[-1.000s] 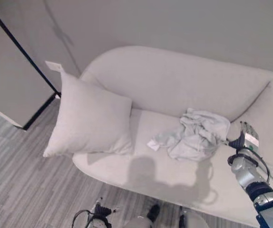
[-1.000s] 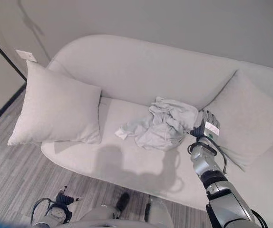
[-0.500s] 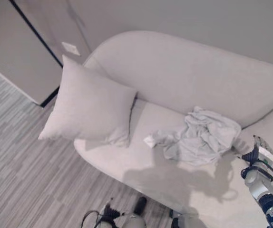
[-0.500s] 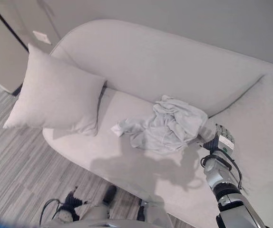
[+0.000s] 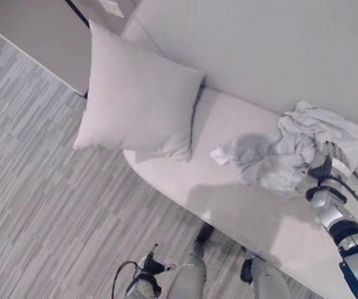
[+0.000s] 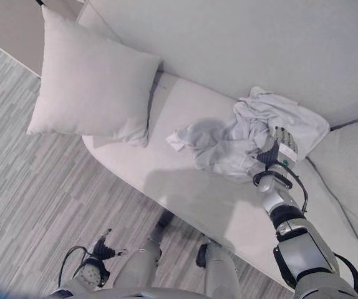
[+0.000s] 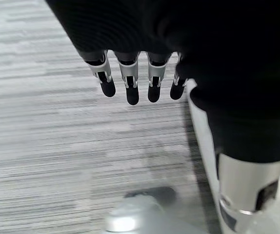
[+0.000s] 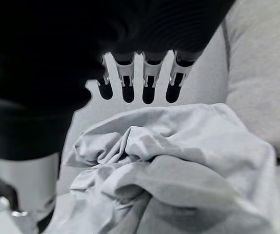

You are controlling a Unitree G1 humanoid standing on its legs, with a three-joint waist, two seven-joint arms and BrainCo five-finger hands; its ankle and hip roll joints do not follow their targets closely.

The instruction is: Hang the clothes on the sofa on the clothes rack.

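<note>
Hovering open-fingered, the right hand (image 6: 277, 144) overlaps the crumpled clothes (image 6: 241, 138).

Both head eyes look steeply down on the sofa (image 5: 241, 205) (sharing it), while each wrist camera peers closely past its own fingers.

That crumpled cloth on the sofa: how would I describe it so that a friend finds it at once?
Start from the pale sofa against the wall. A square cushion leans at one end; further along the seat, right by the robot's right hand, lies the garment. It is the one rumpled, creased heap of light cloth, while everything around it is smooth upholstery.
</note>
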